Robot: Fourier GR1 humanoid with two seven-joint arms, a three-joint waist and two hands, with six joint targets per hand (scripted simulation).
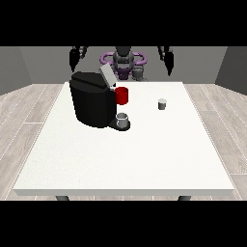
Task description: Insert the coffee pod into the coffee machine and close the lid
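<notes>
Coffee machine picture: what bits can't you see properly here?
- Front view: the opening under the raised lid faces away, hidden by the machine itself.
- Front view: the pod is too small to show any markings.
- Front view: the red part is slightly hidden by the machine.
- Front view: both hands are too small to tell how the fingers lie.

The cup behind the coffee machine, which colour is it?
Red, seen in the front view.
</notes>
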